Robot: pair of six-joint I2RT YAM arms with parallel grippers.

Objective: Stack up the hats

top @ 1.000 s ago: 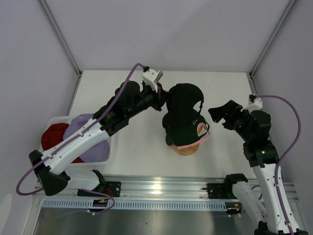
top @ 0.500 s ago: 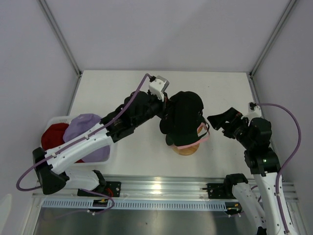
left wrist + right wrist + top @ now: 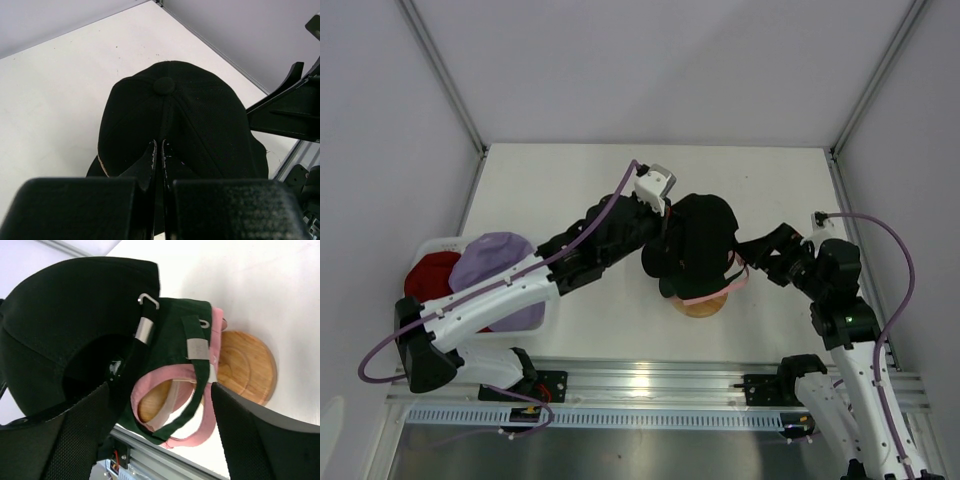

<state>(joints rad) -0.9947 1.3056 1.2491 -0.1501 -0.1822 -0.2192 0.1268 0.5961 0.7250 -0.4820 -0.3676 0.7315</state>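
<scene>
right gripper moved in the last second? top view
Yes. In the top view the right gripper has come left and slightly down toward the wooden stand, and is now right beside the hats.

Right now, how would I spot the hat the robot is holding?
Find the round wooden stand near the table's front edge, wearing a pink cap and a dark green cap. The black cap is over them, pinched by the left gripper: the only black one, highest up.
</scene>
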